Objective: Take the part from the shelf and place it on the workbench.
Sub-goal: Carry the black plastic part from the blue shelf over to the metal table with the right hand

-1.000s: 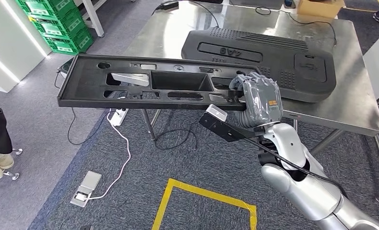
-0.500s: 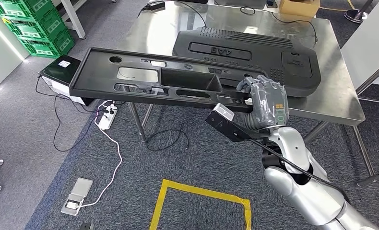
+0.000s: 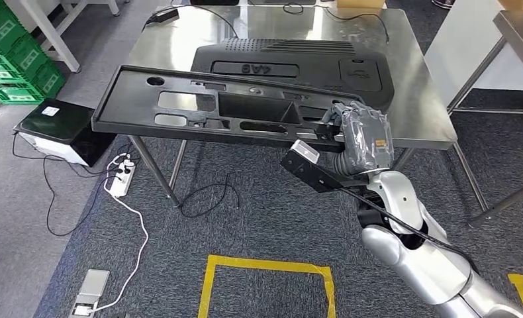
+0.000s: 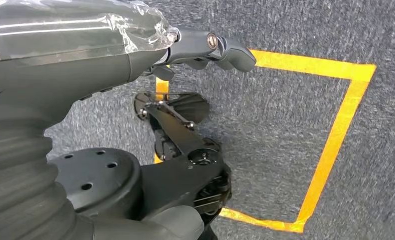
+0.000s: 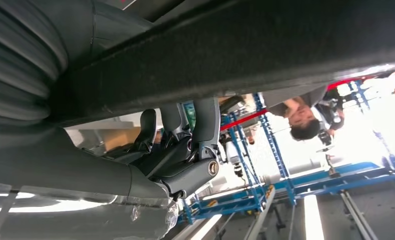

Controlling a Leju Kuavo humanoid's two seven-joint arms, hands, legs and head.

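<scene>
the right hand has its fingers closed on one end of the long black part, held level over the near edge of the steel table. a second black panel there bears raised characters. the left hand hangs over the carpet, fingers holding nothing.

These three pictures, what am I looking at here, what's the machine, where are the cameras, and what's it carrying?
A humanoid robot with silver arms. The head view looks down from high on its body: its right hand grips one end of a long black plastic part, held over the near edge of a steel workbench, where a second black panel already lies. The right wrist view sits behind that hand, looking at the part's underside. The left wrist view shows the hanging left hand above carpet marked with yellow tape; it holds nothing.
</scene>
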